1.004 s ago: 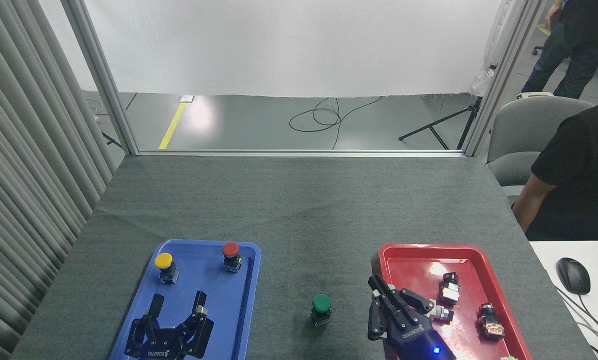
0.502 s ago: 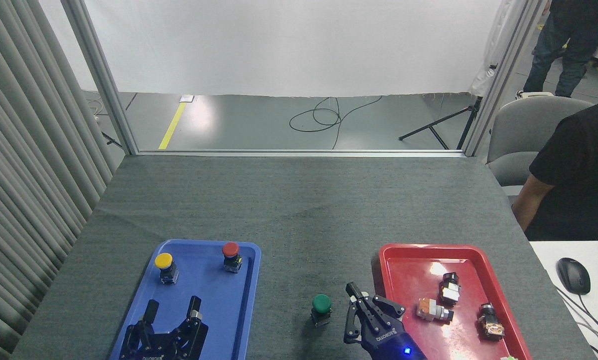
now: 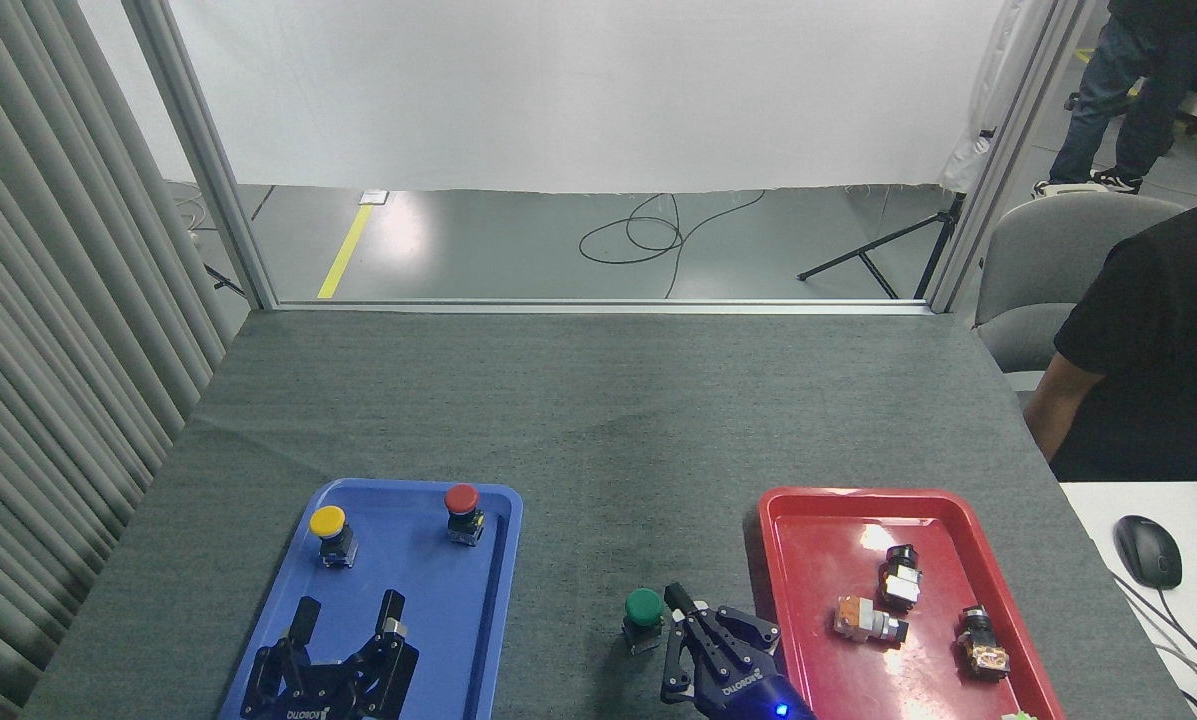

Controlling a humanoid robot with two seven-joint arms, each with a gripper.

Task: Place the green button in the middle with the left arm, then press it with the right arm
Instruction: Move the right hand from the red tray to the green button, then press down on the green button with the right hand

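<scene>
Between the blue tray [image 3: 288,620] and the red tray [image 3: 788,560], on the bare grey tabletop [image 3: 598,420], the green button [image 3: 644,607] stands upright; the placing looks done and the press is what remains. Just right of it sits the right hand [image 3: 680,625], fingers drawn together, gripping nothing, its leading finger [image 3: 676,598] close beside the cap though contact cannot be told. From this side-on position a push would likely strike the rim rather than the dome, tipping or sliding the light button leftward; a descent slightly off-centre could skid off the rounded cap. Over the blue tray's near end hangs the left hand [image 3: 343,625], fingers spread and empty, well clear of the yellow button [image 3: 328,522] and red button [image 3: 461,499].
</scene>
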